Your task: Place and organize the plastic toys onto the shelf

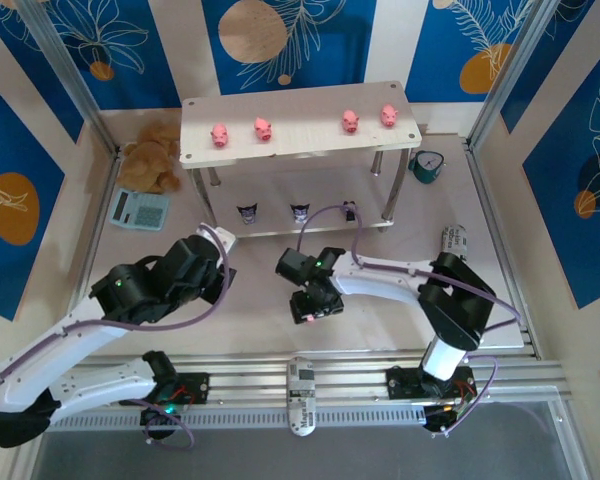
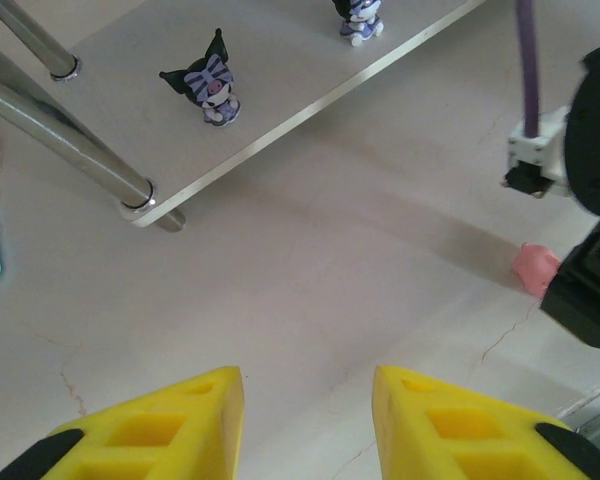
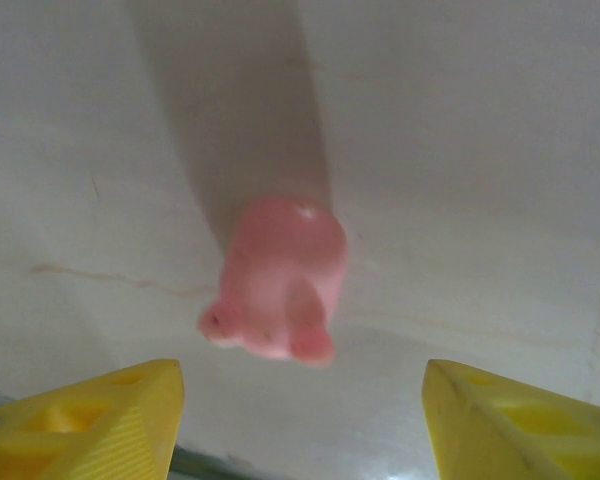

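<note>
Down to one loose pig (image 3: 275, 280), on the bare table (image 3: 460, 150) near the front rail and well short of the shelf (image 1: 305, 140). Framed by the yellow fingers (image 3: 100, 420) of the right gripper (image 3: 300, 425), spread wide and touching nothing, with the pig just ahead of the tips rather than between them. Up on the top board (image 1: 195, 140): four pigs (image 1: 263, 128) in a row, with a wider gap in the middle. On the lower board (image 2: 310, 70): three dark figurines (image 1: 300, 212). Further left, the left gripper (image 2: 308, 425), likewise agape and empty, hovering over bare table by the shelf's front corner. Judged as the pickup of the fifth pig. Next, probably: ease down and forward until the pads flank the body, close gently on so small and rounded a shape, lift clear, carry to that gap. Worth minding: an off-centre pinch likely to squirt it away, and the board edge on the way up. Beside the shelf, bear (image 1: 152, 160) and clock (image 1: 427, 165), to be left alone.
</note>
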You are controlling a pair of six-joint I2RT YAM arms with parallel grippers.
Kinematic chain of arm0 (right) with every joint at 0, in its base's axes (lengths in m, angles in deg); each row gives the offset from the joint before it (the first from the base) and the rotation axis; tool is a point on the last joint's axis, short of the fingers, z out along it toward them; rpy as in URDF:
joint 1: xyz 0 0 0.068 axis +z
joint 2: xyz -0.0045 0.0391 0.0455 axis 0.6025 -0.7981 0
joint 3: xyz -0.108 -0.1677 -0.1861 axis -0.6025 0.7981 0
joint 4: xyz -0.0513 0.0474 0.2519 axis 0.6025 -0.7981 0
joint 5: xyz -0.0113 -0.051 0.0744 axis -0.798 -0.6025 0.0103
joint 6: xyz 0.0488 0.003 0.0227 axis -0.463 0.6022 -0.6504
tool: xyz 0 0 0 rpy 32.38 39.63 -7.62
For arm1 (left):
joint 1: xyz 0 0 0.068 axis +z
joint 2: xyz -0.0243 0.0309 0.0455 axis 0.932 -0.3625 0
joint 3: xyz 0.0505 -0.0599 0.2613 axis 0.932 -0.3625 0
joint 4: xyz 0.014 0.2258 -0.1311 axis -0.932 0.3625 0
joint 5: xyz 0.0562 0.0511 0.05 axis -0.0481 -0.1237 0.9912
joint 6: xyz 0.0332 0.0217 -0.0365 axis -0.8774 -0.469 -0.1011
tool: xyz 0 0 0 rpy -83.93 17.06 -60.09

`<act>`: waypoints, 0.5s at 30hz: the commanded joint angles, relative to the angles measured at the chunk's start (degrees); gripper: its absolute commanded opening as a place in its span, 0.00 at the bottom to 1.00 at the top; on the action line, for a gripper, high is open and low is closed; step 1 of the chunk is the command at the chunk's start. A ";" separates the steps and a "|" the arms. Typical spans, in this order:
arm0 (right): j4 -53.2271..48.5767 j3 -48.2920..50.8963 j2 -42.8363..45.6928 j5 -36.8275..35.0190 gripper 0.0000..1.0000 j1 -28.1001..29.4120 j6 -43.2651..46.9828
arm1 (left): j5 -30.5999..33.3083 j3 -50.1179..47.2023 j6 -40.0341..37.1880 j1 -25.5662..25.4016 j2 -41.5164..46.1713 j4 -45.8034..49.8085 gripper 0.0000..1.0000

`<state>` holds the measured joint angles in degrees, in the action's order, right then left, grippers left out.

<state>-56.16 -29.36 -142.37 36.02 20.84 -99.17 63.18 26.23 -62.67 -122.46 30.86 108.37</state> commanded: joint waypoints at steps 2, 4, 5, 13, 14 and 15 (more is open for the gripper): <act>0.81 -2.84 -2.96 1.36 0.61 -0.59 -1.29 | 1.96 -1.29 0.38 -0.34 2.34 -0.32 0.41; 0.54 -3.18 -3.65 1.56 0.59 -0.90 -1.33 | 2.61 -1.66 0.12 -0.34 3.06 0.07 0.41; 0.63 -3.14 -3.79 1.71 0.56 -1.06 -1.38 | 2.99 -1.84 0.07 -0.34 3.49 0.34 0.42; 0.96 -3.05 -5.21 2.81 0.36 -1.87 -1.07 | 4.66 -2.80 -0.94 -0.12 4.40 0.83 0.43; 0.93 -2.92 -5.16 2.77 0.33 -1.82 -1.12 | 4.77 -2.80 -1.06 -0.07 4.33 0.83 0.43; 0.88 -2.92 -5.04 2.77 0.29 -1.82 -1.02 | 4.85 -2.88 -1.16 -0.08 4.27 0.83 0.43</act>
<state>-54.78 -31.17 -146.77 37.68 19.13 -100.09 66.39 23.85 -63.26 -122.46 34.77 108.50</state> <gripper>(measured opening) 0.303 0.431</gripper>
